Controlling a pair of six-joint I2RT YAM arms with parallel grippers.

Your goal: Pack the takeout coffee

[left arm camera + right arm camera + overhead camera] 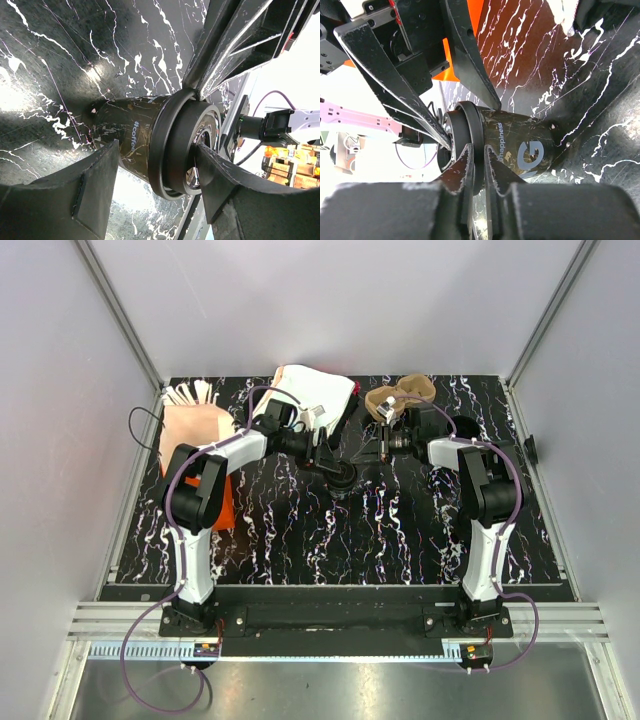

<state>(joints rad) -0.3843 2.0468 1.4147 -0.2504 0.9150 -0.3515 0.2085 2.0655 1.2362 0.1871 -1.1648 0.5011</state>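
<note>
**Both grippers at the cup, tray not yet filled**

Top view: the cup (342, 480) stands on the table (300, 540) near the tray (400, 395), on its arm-base side and a little left, in neither hollow. The left gripper (328, 468) and right gripper (358, 464) meet at it from opposite sides.

Left wrist: the left fingers (95, 190) are spread wide and stand around the lid's edge, one by the cup's wall and one over the lid (182, 145). They are not yet clamped on it.

Right wrist: the right fingers (462, 175) are almost together, pinching the lid's rim.

I'd say the lid is being seated before the cup is moved. Next, the left gripper should close and the right gripper should let go of the rim. The left can then carry the cup upright to the tray and lower it straight into a hollow, since the fit looks snug.
</note>
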